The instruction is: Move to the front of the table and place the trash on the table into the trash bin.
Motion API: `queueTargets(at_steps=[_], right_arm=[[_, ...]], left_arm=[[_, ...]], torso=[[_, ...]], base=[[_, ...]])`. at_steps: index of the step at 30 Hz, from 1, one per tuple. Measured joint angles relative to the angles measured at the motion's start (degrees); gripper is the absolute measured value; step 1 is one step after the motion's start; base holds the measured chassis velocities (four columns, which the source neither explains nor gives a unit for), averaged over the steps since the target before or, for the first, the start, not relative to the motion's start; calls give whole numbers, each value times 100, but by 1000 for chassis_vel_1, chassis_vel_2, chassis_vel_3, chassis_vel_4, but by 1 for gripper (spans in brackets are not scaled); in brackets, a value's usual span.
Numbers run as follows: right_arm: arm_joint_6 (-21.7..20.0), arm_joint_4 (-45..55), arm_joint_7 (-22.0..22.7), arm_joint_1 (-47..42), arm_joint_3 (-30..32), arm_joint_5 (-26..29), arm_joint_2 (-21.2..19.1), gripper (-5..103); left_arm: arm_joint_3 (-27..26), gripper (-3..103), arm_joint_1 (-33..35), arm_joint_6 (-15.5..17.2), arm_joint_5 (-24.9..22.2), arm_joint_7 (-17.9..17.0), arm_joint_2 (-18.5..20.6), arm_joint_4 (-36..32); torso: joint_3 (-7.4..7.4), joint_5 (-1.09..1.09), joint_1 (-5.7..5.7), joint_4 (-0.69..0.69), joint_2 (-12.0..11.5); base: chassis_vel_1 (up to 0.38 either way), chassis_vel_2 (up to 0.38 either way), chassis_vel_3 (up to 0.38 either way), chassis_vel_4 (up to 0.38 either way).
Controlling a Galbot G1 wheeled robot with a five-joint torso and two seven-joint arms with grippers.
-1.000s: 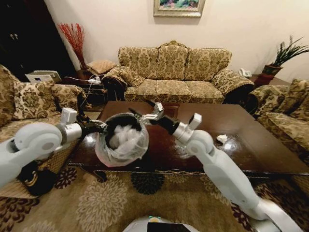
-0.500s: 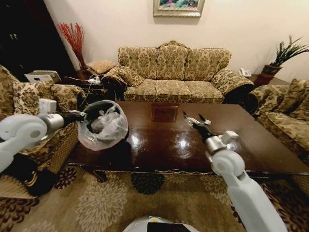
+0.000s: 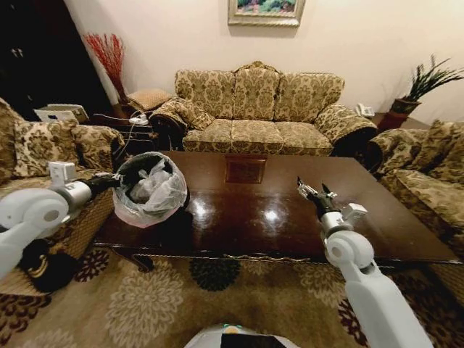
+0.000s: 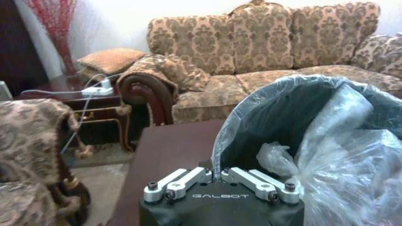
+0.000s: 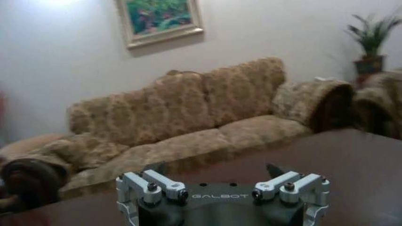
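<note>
Trash remains on the table — the left end effector [image 3: 116, 180] grips the trash bin [image 3: 150, 190] rim, raised by the desk [image 3: 254, 210] corner; right end effector [image 3: 315, 193] hovers open, empty. Next, likely picking up the trash.

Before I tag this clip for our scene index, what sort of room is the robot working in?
Most likely a home living room: a patterned beige-and-gold fabric sofa faces a large dark glossy wooden coffee table, a framed painting hangs on the wall, and a floral carpet covers the floor.

Patterned sofa [image 3: 257, 109], framed painting [image 3: 265, 11], potted plant [image 3: 426, 85]
</note>
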Motion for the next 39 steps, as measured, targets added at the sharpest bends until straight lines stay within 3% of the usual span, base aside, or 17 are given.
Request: queueTargets(at_steps=[6,9,13,20,21,29,32,35,36,39], right_arm=[[61,-400,112,47,-109,-148,84,100],[69,-682,135,162,-186,-234,136,100],[142,-1542,113,425,-397,-610,285,100],[162,-2330,-29,740,-701,-764,478,100],[172,-2423,-71,792,-754,-785,525,100],[225,-3027,-135,1139,-875,-953,657,103],[225,-3153,-184,1211,-887,-965,677,95],[241,-3258,-307,1259,-905,-962,693,79],[241,-3258,-307,1259,-905,-962,693,79],[227,-3261,-366,1288,-922,-904,685,63]], left_arm=[[31,2,-45,-10,-10,35,49,-57],[62,2,-52,-58,-7,26,50,-149],[86,2,-36,-79,-3,29,-10,-438],[109,2,-37,-79,-3,29,-15,-517],[109,2,-33,-78,-10,26,-23,-539],[114,2,5,-73,-25,71,-123,-632],[119,2,9,-73,-24,110,-126,-623],[120,2,0,-75,-27,116,-103,-583],[120,2,0,-75,-27,116,-103,-583],[125,2,-7,-84,-44,117,-92,-578]], torso=[[1,-11,1,-4,-1],[1,4,1,-1,0],[1,-5,1,-6,0],[1,-13,1,2,-1],[1,-9,1,6,-1],[1,0,1,-2,-1],[1,-6,1,-3,0],[1,-6,1,0,-1],[1,-6,1,0,-1],[1,-6,1,0,-1]], base=[[-285,-295,267,268],[-234,-238,243,225],[-106,-135,136,92],[0,1,-11,-4],[73,72,-7,-24],[5,9,1,-2],[0,0,0,0],[0,0,0,0],[0,0,0,0],[0,0,0,0]])
